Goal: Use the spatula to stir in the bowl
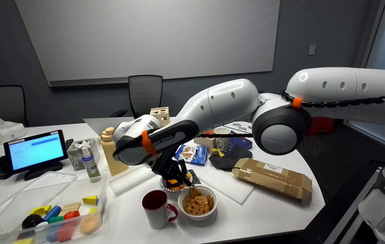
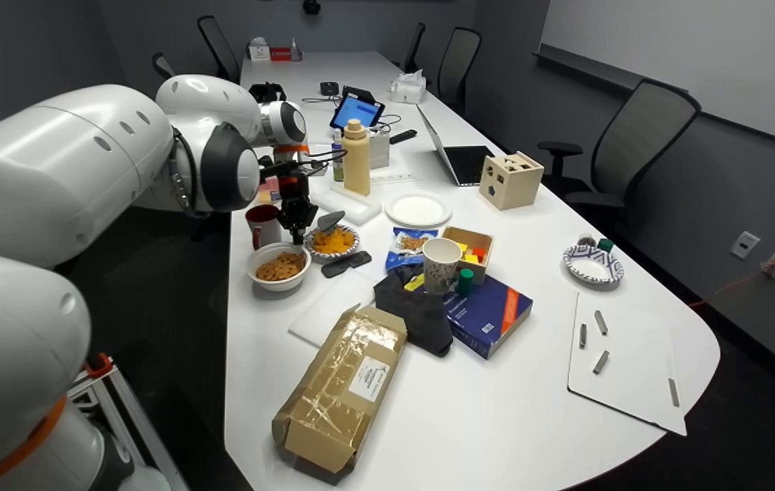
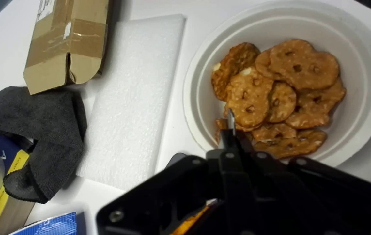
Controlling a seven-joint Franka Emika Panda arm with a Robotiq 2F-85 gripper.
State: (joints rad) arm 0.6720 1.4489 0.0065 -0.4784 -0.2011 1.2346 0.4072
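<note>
The bowl (image 1: 177,190) with orange-yellow pieces has a patterned rim and stands on the table; it is also in an exterior view (image 2: 334,256). My gripper (image 1: 187,182) is tilted low over it, fingertips towards the larger white bowl; it also shows beside it in an exterior view (image 2: 298,236). The spatula's grey head (image 2: 330,219) is just above or touching the orange pieces; its handle is mostly hidden by my fingers. In the wrist view my gripper (image 3: 236,143) has its fingers nearly together, apparently on the handle. Only a sliver of orange shows through the linkage there.
The larger white bowl (image 3: 201,98) of brown pretzel crisps stands close beside the bowl, under my fingertips. A red and white mug (image 1: 156,213) is near it. A foam sheet (image 3: 133,98), cardboard box (image 2: 339,389), dark cloth (image 2: 414,310) and blue snack bag (image 1: 195,155) lie around.
</note>
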